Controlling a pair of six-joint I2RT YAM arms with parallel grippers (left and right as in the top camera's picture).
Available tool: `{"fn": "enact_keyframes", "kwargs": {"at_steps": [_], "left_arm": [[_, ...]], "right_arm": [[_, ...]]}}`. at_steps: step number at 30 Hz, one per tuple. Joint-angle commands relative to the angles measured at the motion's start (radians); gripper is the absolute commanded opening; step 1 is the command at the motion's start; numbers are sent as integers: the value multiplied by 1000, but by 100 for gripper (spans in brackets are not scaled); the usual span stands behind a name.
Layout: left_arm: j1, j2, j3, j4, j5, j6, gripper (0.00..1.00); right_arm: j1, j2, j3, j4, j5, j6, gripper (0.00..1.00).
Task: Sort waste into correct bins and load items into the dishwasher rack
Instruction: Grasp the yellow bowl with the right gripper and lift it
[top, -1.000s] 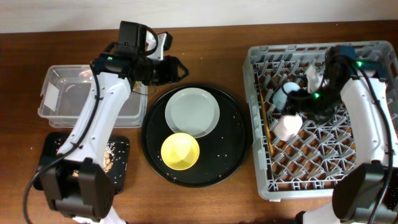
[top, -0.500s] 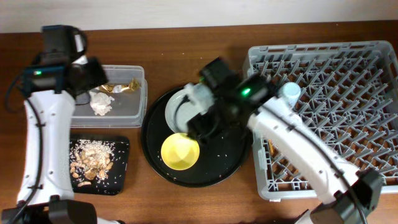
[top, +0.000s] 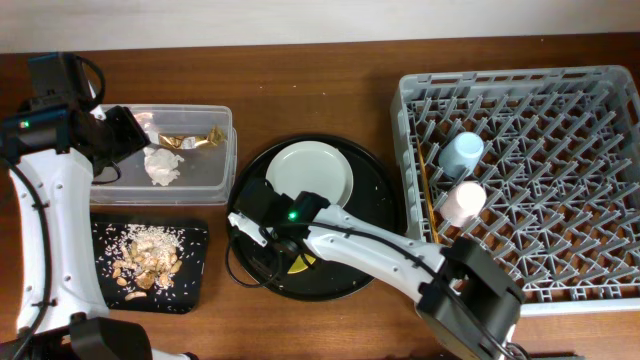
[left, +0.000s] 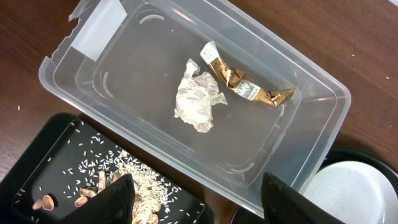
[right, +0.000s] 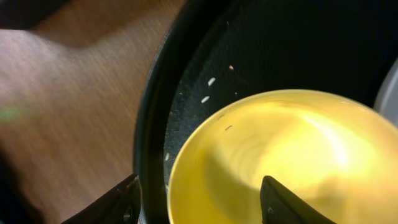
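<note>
Half a second on, brings right tool (right: 202, 200), jaws wide, nearer and left over the yellow bowl (right: 280, 146) in the round black tray (right: 186, 68), likely next for the rack (top: 590, 110); keeps left tool (left: 199, 200), wide too, above clear tub (left: 143, 68).

A wooden surface (top: 320, 60) bore a clear tub (top: 215, 188) and black tray (top: 196, 272) left, round tray (top: 375, 200) centre, rack (top: 410, 150) right.

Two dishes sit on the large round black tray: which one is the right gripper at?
The yellow bowl: the open right gripper hangs over its rim. The pale grey-white round plate lies farther back, clear of that gripper.
</note>
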Motion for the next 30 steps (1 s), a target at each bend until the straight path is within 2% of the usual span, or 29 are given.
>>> {"fn": "enact_keyframes", "kwargs": {"at_steps": [1,4,5,9,17,19,22,23,24,30], "left_arm": [[3,-4,6,-3,-6,-7,65],[3,-4,6,-3,-6,-7,66],[3,-4,6,-3,-6,-7,66],[3,-4,6,-3,-6,-7,70],[3,-4,6,-4,-6,-7,70],[3,-4,6,-4,-6,-7,71],[3,-4,6,-9,-7,-7,86],[3,-4,6,-13,-7,-7,87],[3,-4,6,-15,-7,-7,99],[3,-4,6,-22,-7,-7,99]], "right_arm": [[6,24,-8,-4,9,6,49],[16,24,-12,-11,6,6,46],[23,24,-16,-11,6,6,42],[45,24,-67,15,10,6,41],[43,18,-42,6,10,6,4],[43,-2,14,-50,10,6,4],[22,-65,126,-154,10,6,4],[1,-95,174,-199,10,6,4],[-14,-113,201,-222,10,6,4],[-255,-262,356,-305,-35,6,4]]}}
